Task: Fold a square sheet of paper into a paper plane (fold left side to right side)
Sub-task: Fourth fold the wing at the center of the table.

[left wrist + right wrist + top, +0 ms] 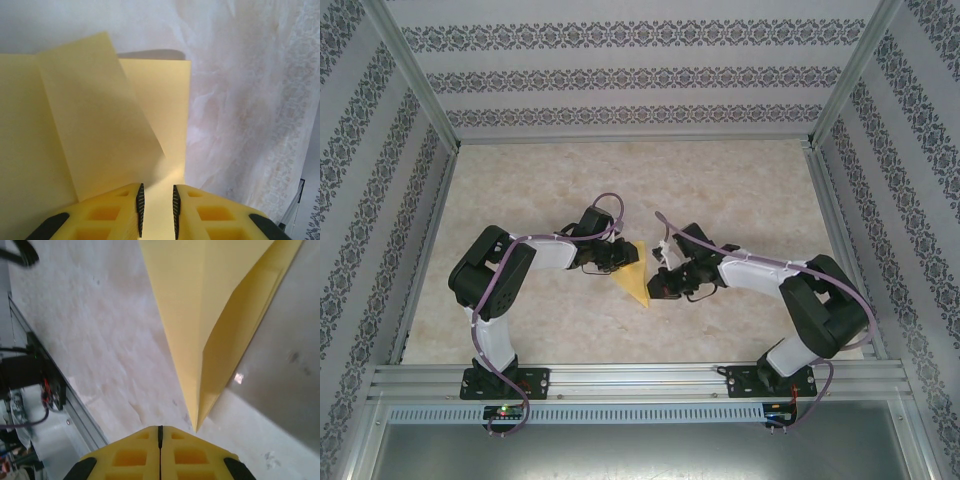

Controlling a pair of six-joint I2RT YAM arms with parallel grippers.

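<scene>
Creased sheet of paper [636, 275] at the middle of the table [740, 190], tip toward the near edge; right gripper [160, 432] pressed together beside that tip, left gripper [158, 195] slightly parted over its farther half; a closed-jaw nudge could slide the sheet, skewing its crease.
</scene>
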